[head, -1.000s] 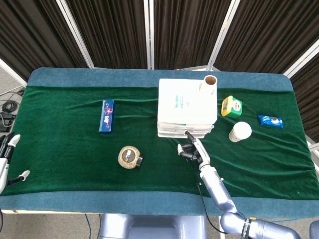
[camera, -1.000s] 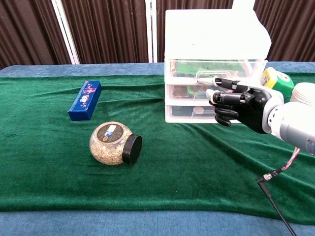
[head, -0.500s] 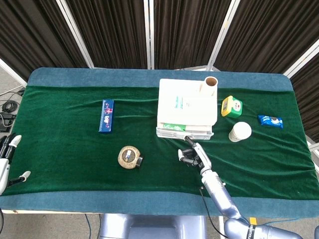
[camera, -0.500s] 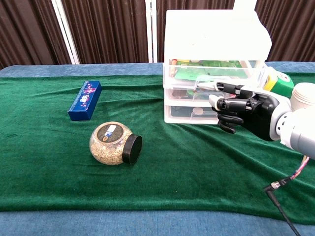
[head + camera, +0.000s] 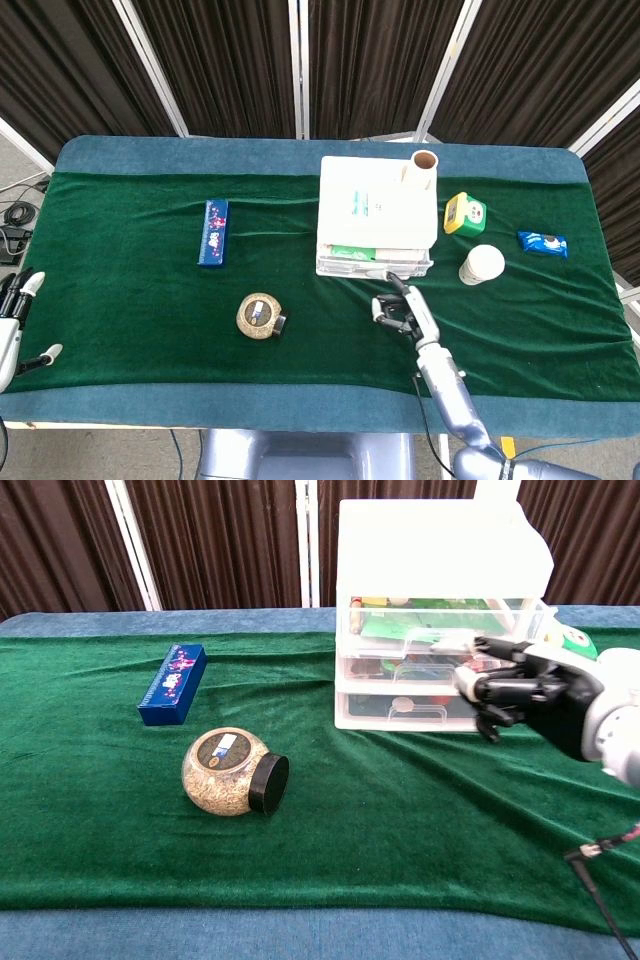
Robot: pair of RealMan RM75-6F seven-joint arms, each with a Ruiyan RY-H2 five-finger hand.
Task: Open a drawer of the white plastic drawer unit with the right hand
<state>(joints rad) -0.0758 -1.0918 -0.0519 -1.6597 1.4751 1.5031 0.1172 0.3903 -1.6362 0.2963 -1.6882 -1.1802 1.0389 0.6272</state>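
Before the right hand [image 5: 510, 688] (fingers curled): drawer unit [image 5: 440, 620].

Blue box [image 5: 172, 685]: you see pink and white print on its top, too small to read.
Jar [image 5: 235, 771]: you see a blue and white label, no words legible.
Blue packet [image 5: 542, 243]: white marks, unreadable.
Drawer unit [image 5: 375, 205]: greenish marks on top, unreadable.
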